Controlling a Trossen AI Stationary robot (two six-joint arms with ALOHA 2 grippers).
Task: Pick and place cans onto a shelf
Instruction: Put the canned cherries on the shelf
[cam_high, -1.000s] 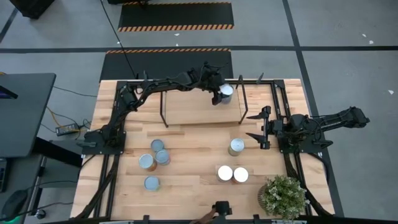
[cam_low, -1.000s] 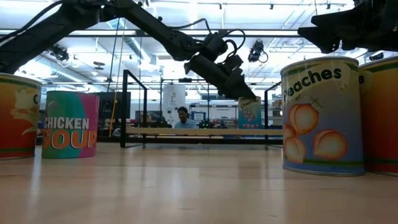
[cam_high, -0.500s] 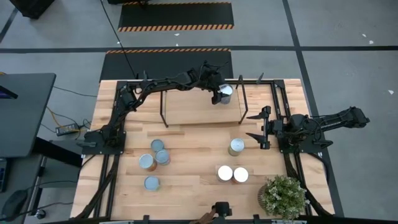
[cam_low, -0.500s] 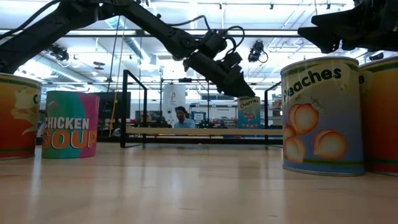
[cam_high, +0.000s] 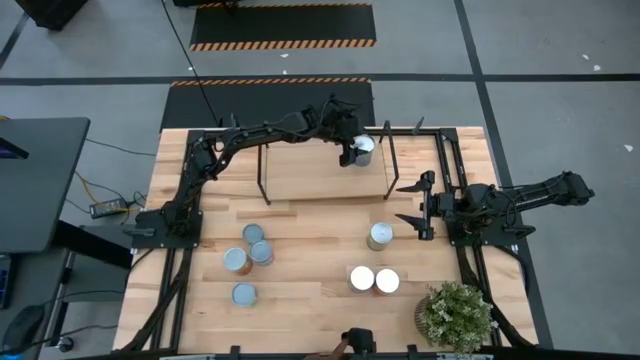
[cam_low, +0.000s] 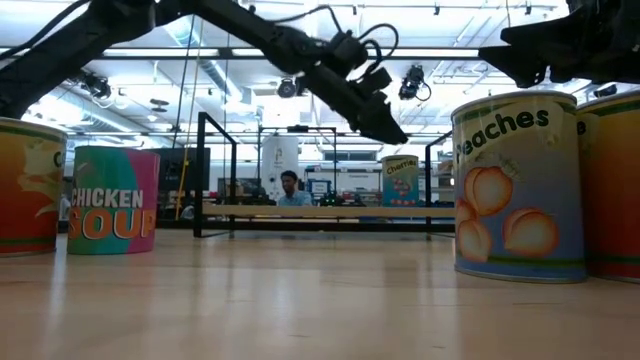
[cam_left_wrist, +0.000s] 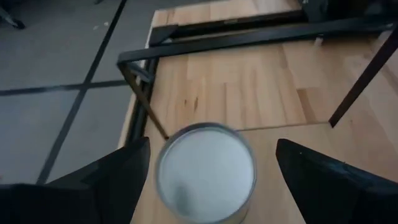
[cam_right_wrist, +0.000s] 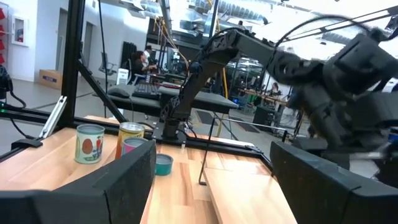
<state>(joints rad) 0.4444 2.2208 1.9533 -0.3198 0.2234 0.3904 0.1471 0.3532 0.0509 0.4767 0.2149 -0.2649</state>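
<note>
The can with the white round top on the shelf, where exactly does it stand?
In the high view, the white-topped metal can stands at the right end of the light-wood shelf, beside the open left claw.

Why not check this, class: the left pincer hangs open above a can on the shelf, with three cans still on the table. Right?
Wrong count: the high view shows seven cans on the table. The left pincer is indeed open above a can on the shelf.

Grey concrete floor (cam_high: 540, 60) is surrounding the wooden worktop (cam_high: 310, 215), with black-and-yellow striped mats (cam_high: 283, 27) lying beyond its far edge. A dark desk (cam_high: 35, 180) is standing off its left edge. Ceiling lights (cam_low: 250, 60) are glowing overhead (someone is sitting (cam_low: 290, 188) far back).
</note>
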